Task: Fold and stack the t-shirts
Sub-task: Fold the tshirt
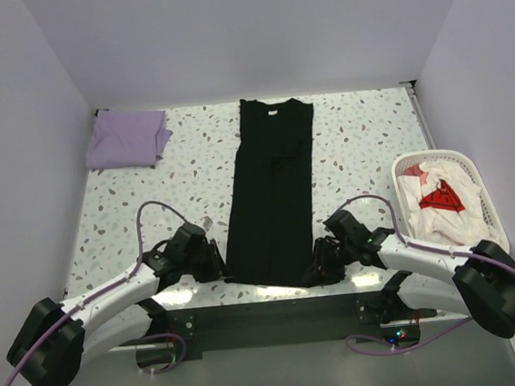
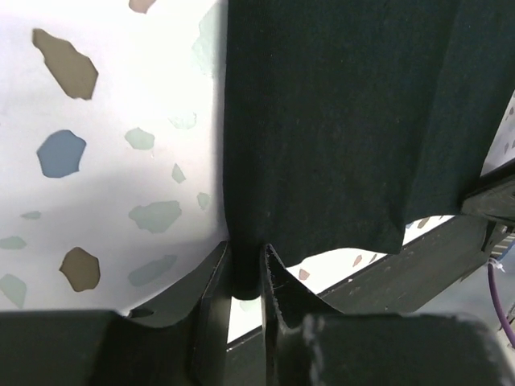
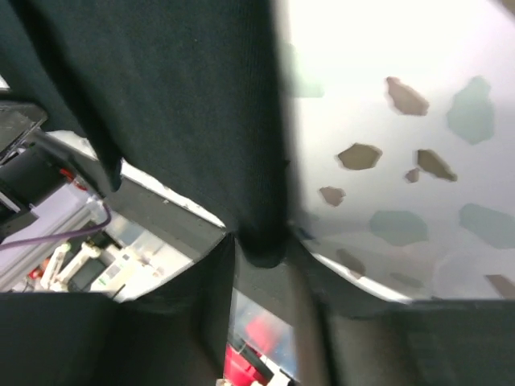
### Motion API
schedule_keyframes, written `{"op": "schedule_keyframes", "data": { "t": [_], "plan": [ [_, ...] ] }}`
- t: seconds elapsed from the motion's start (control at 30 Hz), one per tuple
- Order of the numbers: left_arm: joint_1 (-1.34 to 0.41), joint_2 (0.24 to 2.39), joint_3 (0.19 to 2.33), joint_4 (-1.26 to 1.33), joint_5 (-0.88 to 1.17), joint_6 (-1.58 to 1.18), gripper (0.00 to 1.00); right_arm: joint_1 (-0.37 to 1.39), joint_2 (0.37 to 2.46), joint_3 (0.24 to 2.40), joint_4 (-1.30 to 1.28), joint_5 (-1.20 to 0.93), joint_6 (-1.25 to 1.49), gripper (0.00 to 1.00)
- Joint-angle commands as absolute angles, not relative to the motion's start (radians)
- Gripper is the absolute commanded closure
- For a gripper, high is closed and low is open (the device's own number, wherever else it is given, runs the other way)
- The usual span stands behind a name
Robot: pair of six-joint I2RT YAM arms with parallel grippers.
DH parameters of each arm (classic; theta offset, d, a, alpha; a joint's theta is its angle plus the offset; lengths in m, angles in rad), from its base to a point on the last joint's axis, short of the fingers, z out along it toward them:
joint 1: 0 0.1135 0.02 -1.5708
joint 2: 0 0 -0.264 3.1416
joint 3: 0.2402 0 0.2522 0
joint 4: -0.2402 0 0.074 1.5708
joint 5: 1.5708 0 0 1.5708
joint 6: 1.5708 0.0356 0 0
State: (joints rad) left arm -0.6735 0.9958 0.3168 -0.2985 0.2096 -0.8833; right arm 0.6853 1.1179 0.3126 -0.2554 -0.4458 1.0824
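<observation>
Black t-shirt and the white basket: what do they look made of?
The black t-shirt: soft cloth, probably a knit, matte; the left wrist view shows a fine fabric texture, and it drapes limply at the hem. The white basket: probably rigid plastic, smooth finish, with slotted walls and a moulded rim.

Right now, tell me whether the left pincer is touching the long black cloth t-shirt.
Touching. The left wrist view shows the left pincer gripping the black cloth t-shirt, hem corner pinched between its fingers.
</observation>
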Motion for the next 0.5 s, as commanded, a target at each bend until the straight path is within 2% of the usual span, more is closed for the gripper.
{"op": "schedule_keyframes", "data": {
  "t": [0.0,0.07,0.1,0.2,0.33,0.47],
  "plan": [
    [-0.707,0.999,0.285,-0.313,0.218,-0.913,0.76,0.693,1.129,0.259,-0.299,-0.377,1.097,0.69],
    [-0.721,1.002,0.278,-0.295,0.222,-0.926,0.82,0.695,1.120,0.268,-0.317,-0.373,1.091,0.78],
    [-0.741,1.005,0.275,-0.287,0.225,-0.934,0.83,0.692,1.100,0.273,-0.336,-0.361,1.085,0.86],
    [-0.785,1.011,0.273,-0.264,0.229,-0.959,0.91,0.692,1.053,0.287,-0.416,-0.321,1.062,0.93],
    [-0.831,1.008,0.281,-0.245,0.230,-0.988,1.00,0.692,0.936,0.307,-0.562,-0.296,1.013,0.99],
    [-0.848,0.994,0.333,-0.273,0.221,-0.974,1.00,0.692,0.835,0.380,-0.696,-0.266,0.968,1.00]
  ]
}}
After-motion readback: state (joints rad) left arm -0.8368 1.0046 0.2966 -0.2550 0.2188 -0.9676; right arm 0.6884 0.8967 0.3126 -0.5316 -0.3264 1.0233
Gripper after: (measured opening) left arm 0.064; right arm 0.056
